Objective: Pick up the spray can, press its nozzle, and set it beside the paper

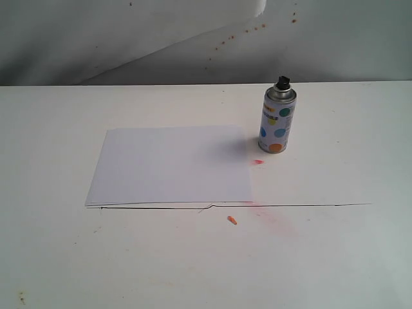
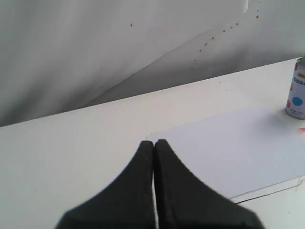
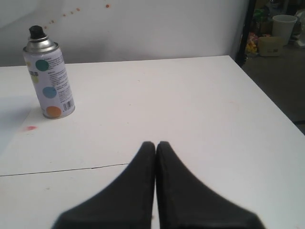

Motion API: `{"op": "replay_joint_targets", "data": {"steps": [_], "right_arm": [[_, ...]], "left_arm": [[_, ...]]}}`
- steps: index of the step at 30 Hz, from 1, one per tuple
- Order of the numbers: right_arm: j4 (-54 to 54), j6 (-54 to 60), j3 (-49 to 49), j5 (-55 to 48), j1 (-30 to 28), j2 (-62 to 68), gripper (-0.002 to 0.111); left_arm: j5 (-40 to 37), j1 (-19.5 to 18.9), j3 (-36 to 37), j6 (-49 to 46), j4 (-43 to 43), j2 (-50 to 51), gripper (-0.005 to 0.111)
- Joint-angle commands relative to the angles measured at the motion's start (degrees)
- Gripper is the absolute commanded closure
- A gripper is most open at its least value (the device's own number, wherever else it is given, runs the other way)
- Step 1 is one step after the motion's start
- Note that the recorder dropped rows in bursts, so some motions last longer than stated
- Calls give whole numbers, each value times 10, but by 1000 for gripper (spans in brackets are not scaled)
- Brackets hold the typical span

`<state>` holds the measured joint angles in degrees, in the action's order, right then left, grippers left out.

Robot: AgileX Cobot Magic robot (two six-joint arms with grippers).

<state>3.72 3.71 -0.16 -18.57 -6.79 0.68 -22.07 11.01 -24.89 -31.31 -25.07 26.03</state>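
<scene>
The spray can stands upright on the white table, just right of the paper, its black nozzle on top. The right wrist view shows the same can and nozzle some way off from my right gripper, which is shut and empty. My left gripper is shut too, with nothing in it, hanging over the table near a corner of the paper; the can sits at that view's edge. Neither gripper appears in the exterior view.
Small orange-red paint marks lie near the can, and another sits in front of the paper. A thin seam crosses the tabletop. The table's right edge drops to a floor with clutter.
</scene>
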Motion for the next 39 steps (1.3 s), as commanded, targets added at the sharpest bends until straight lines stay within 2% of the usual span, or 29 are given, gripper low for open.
{"op": "replay_joint_targets", "data": {"steps": [1, 4, 7, 12, 23, 39], "right_arm": [[-7, 3, 2, -1, -2, -4, 108], [-7, 3, 2, -1, -2, -4, 108], [-7, 3, 2, -1, -2, -4, 108], [-7, 3, 2, -1, -2, -4, 108], [-7, 3, 2, -1, -2, -4, 108], [-7, 3, 2, -1, -2, -4, 108]], "left_arm": [[22, -1, 50, 97, 92, -80, 107], [22, -1, 90, 230, 152, -140, 107], [22, -1, 131, 273, 169, -191, 107], [22, -1, 191, 285, 169, -260, 107], [13, -1, 246, 288, 195, -260, 107], [26, -1, 249, 281, 225, -260, 107]]}}
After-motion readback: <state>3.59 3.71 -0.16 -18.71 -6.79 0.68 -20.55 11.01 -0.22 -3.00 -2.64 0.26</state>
